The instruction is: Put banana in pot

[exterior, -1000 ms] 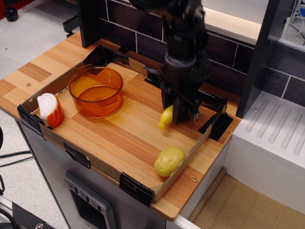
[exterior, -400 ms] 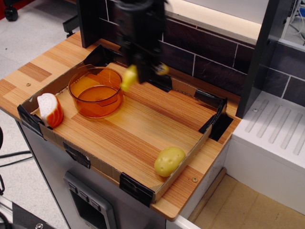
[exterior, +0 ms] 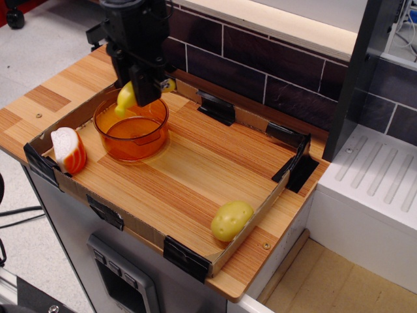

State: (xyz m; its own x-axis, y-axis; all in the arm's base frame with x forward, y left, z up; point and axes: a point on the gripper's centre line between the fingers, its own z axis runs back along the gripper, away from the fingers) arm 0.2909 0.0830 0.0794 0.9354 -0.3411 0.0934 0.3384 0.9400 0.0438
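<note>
My black gripper (exterior: 144, 91) is shut on the yellow toy banana (exterior: 126, 98) and holds it in the air just above the orange translucent pot (exterior: 131, 127). The banana's lower end hangs over the pot's far left rim; its other tip shows to the right of the fingers. The pot stands on the wooden tray floor at the back left and holds nothing.
A yellow-tan toy potato (exterior: 230, 219) lies at the tray's front right corner. A white and orange toy (exterior: 68, 150) stands at the front left. Low cardboard walls with black clips (exterior: 186, 256) ring the tray. A dark brick backsplash (exterior: 260, 72) runs behind.
My gripper has carried the banana from the tray's right side, up and leftward, to above the pot. The pot, potato and white-orange toy have not moved.
</note>
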